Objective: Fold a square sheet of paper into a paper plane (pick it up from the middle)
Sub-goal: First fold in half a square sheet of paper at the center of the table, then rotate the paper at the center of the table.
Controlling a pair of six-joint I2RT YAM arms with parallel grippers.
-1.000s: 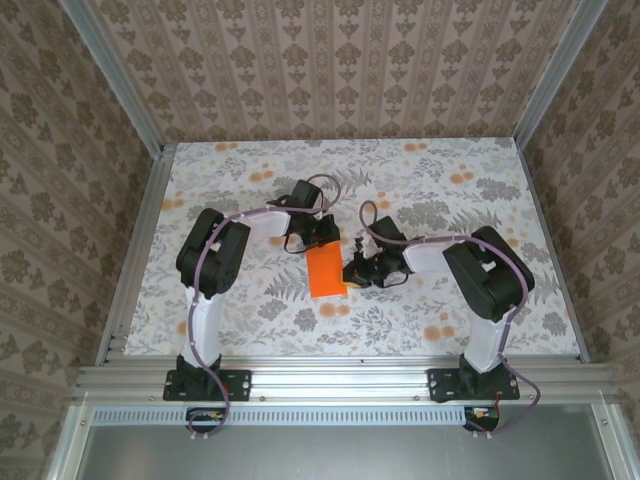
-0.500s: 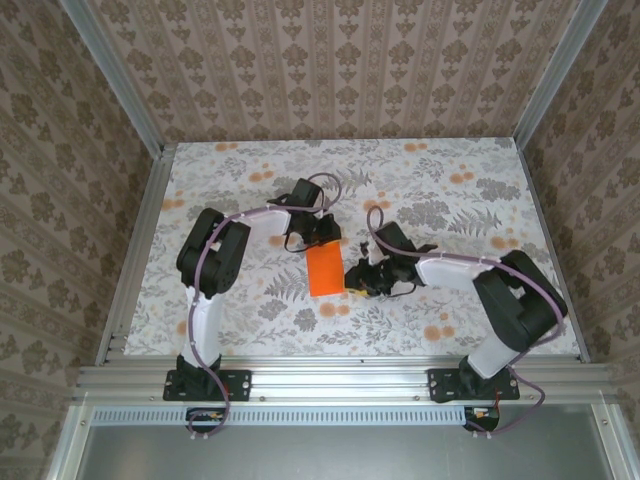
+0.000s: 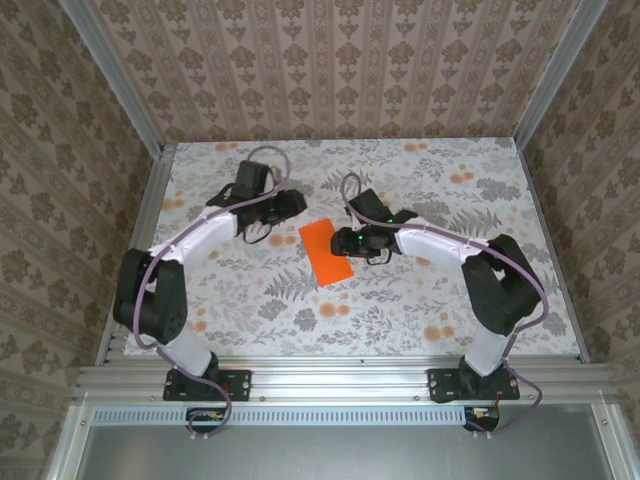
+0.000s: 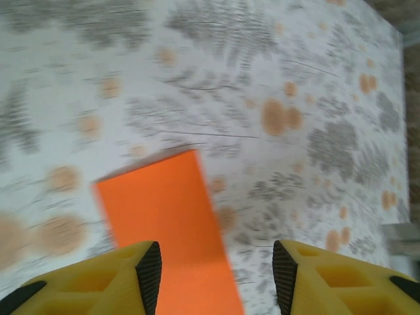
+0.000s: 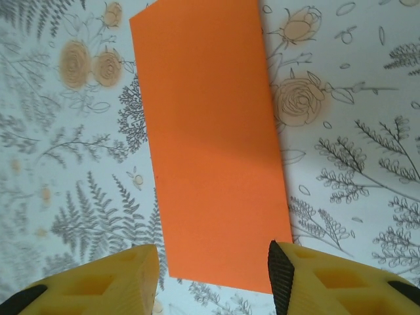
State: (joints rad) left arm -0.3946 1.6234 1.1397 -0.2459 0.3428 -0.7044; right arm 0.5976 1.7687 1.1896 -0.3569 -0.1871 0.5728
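The square sheet of paper [image 3: 326, 253] shows as a flat orange rectangle, longer than wide. It lies slightly slanted near the middle of the floral table [image 3: 520, 300], between the two grippers.

Left arm [image 3: 190, 245] reaches in from the left part of the front edge, right arm [image 3: 470, 255] from its right part.

Left gripper [image 3: 288, 206]: near the paper's far left corner, jaws apart, nothing between them.

Right gripper [image 3: 346, 241]: at the paper's right long edge, jaws apart and empty. Contact with the paper cannot be told.

Left wrist view is blurred; the paper's [image 4: 167, 216] near end is cut off by the frame bottom and a yellow finger [image 4: 125, 282]. Fold layers cannot be made out.
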